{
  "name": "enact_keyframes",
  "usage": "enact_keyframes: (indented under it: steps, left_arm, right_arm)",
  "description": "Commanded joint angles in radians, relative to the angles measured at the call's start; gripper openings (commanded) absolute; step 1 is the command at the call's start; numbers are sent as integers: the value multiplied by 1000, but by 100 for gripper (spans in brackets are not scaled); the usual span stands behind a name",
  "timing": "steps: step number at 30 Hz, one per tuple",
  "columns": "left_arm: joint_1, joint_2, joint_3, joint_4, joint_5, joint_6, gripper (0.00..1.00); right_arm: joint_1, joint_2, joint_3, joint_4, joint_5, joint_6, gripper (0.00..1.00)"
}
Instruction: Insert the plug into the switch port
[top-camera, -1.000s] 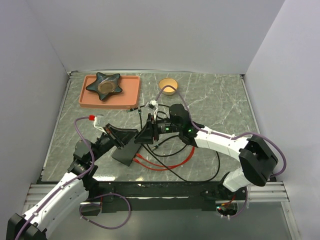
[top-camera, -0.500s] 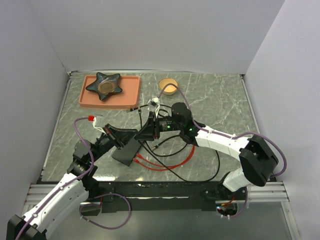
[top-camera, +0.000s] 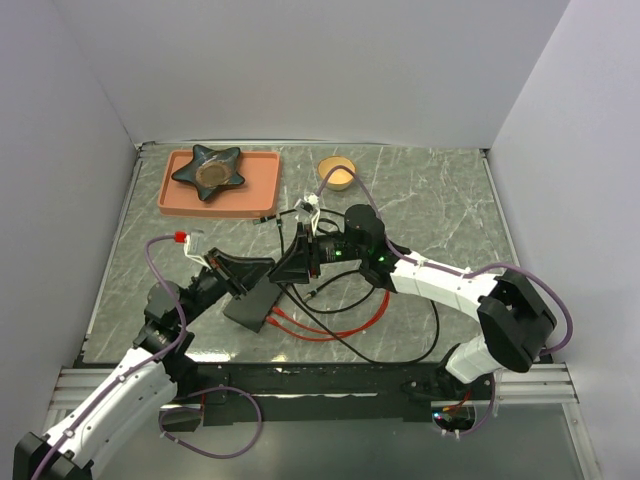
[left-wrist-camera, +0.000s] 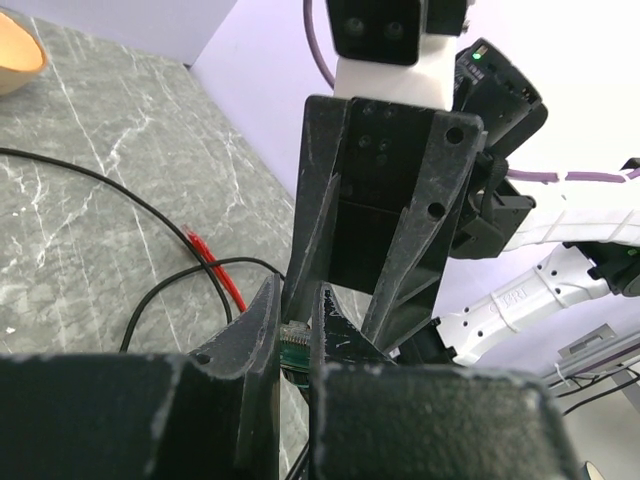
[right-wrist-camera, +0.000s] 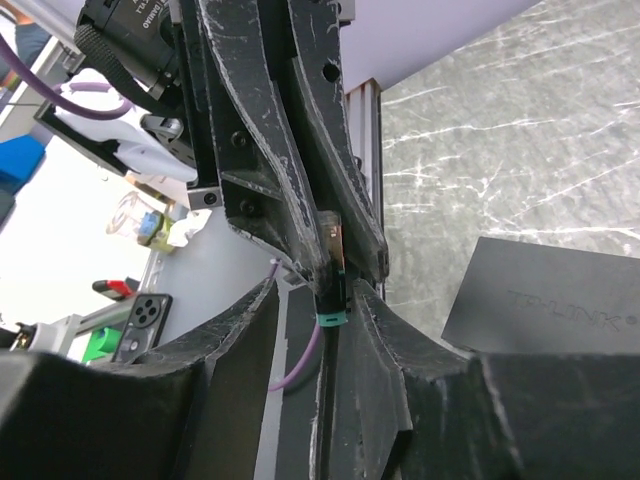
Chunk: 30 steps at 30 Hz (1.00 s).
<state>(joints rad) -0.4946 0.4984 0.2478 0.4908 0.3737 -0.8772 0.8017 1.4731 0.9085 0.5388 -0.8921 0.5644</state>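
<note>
Bench: grey marbled slab (top-camera: 440, 200), closed in by white walls (top-camera: 300, 70) on the left, far and right sides.
Far left of bench: salmon tray (top-camera: 255, 192) carrying a dark star-shaped dish (top-camera: 208, 170); a small yellow bowl (top-camera: 336, 172) sits to its right.
Black box (top-camera: 252, 303): lies flat near-left of centre, with red cables (top-camera: 330, 330) entering its right-hand edge.
Switch port: we cannot pick out single sockets on that box.
Plug (right-wrist-camera: 332, 300): held off the bench between the two tool tips, just far of the box and apart from it.
Left tool (left-wrist-camera: 293, 325): fingers clamped on the plug.
Right tool (right-wrist-camera: 315, 287): tip to tip with the left, fingers flanking the plug; we cannot tell whether they grip it.
</note>
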Motion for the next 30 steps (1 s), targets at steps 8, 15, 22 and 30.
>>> enact_keyframes:
  steps: [8,15,22,30]
  left_arm:
    - [-4,-34,11,25,-24,7,1]
    - [-4,-20,10,40,-13,1,1]
    - [-4,-15,7,40,-12,3,2]
    - [-4,-49,41,-95,-93,38,73]
  right_arm:
    - [-4,21,7,62,-28,17,42]
    - [-2,35,4,110,-33,48,32]
    - [-4,20,-40,208,-25,91,8]
    - [-4,-31,-39,5,47,-32,0]
